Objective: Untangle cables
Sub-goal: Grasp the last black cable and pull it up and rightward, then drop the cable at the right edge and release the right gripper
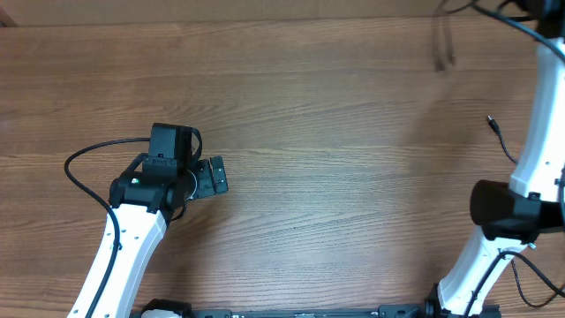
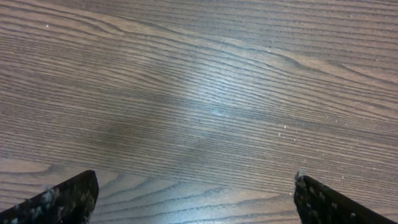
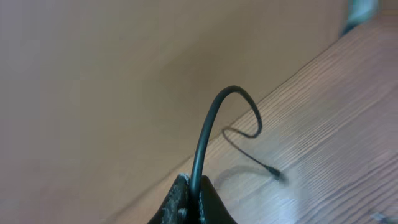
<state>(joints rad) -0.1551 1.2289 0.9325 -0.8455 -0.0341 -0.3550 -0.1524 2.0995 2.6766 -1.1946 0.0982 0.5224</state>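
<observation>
Right claw (image 3: 193,198) is pressed together on a thin black cable (image 3: 201,158), pinching it right at the fingertips, while the left claw (image 1: 212,177) sits spread wide and empty over bare counter (image 1: 309,106), around 8 o'clock on the overhead view. From the right wrist, the cable climbs out of the pinch toward 12 o'clock, hooks over toward 3, curls back in a small loose loop, then runs down toward 4 o'clock, where its plug tip (image 3: 277,176) dangles above the wood, pointing away from the claw. So the long axis goes from the claw out to that tip, with several bends in it. On the overhead view a thin black strand with a small tip (image 1: 491,120) lies at about 3 o'clock, just beside the right arm (image 1: 530,177) (I cannot tell whether it is the same cable). By the look of it, this thing is light and limp yet springy enough to hold its arch, and likely slick in a pinch. A good second hold looks like the straight run just short of the plug, well clear of the loop, since pulling hard there could cinch that curl tighter.
</observation>
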